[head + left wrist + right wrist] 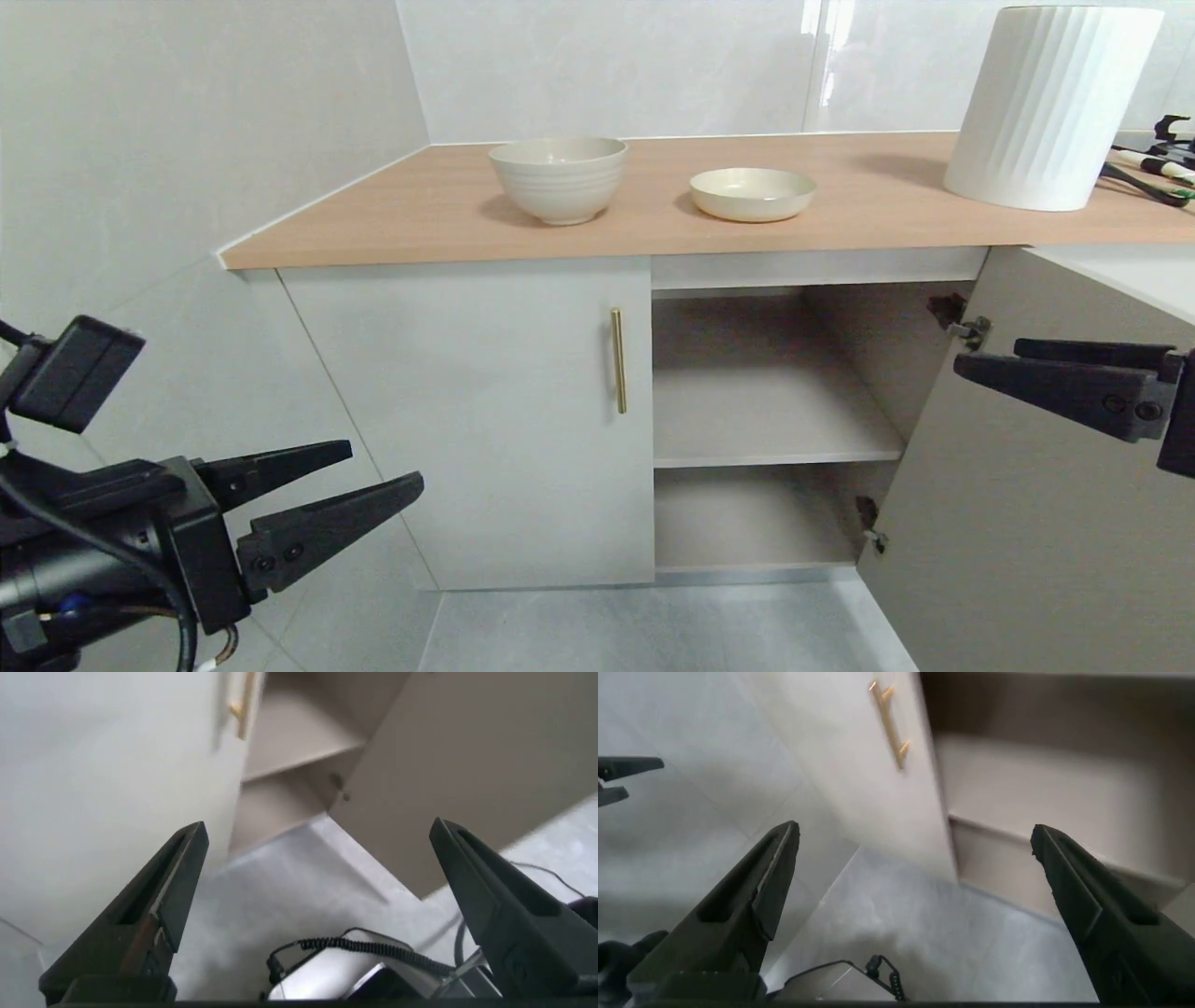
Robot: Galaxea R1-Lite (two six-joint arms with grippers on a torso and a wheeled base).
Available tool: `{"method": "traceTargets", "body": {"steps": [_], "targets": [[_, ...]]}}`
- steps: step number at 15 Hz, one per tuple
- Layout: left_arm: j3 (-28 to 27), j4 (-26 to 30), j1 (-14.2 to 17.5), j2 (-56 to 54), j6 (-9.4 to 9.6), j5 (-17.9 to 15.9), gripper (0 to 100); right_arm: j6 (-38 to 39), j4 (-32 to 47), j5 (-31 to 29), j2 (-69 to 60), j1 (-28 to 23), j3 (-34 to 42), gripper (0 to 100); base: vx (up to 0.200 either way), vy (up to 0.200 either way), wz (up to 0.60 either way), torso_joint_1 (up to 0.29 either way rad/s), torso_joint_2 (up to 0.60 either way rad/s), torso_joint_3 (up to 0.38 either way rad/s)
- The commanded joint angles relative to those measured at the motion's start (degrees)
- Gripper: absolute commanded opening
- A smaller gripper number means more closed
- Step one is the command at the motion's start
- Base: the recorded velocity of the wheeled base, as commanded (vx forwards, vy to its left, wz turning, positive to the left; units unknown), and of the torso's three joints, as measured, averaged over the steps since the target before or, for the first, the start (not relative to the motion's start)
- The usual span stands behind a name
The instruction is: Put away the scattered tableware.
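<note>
Both spread wide and empty, our left gripper (385, 465) and right gripper (988, 357) hang below the light wooden countertop (420, 215); we should pinch the ribbed cream ceramic bowl (558, 177) by its rim.

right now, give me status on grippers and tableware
Left gripper and right gripper open, low before cabinet. Bowl and shallow dish on counter, untouched. Its right door open, shelf exposed.

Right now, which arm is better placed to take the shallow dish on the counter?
Probably right: the right gripper hangs open and higher, by the open cabinet door, nearer the shallow dish. The left gripper sits low.
</note>
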Motion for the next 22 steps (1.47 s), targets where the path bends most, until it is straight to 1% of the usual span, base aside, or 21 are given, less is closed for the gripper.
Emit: {"method": "traceTargets", "body": {"steps": [1, 9, 15, 22], "targets": [[-0.1, 0.1, 0.0, 0.1, -0.02, 0.0, 100, 0.0, 0.1, 0.0, 0.1, 0.0, 0.1, 100, 0.200, 0.000, 0.00, 0.007, 0.00, 0.002], [-0.1, -0.1, 0.0, -0.2, -0.02, 0.1, 100, 0.1, -0.3, 0.2, -0.7, 0.0, 1.3, 100, 0.200, 0.000, 0.00, 0.004, 0.00, 0.001], [-0.6, 0.0, 0.0, -2.3, -0.10, 0.2, 100, -1.0, -6.3, 0.1, -1.2, -0.2, 4.3, 100, 0.000, 0.000, 0.00, 0.000, 0.00, 0.000], [-0.6, 0.0, 0.0, -4.0, -0.28, -0.4, 100, -1.6, -6.4, 0.2, -1.3, -0.1, 4.4, 100, 0.000, 0.000, 0.00, 0.000, 0.00, 0.000]]}}
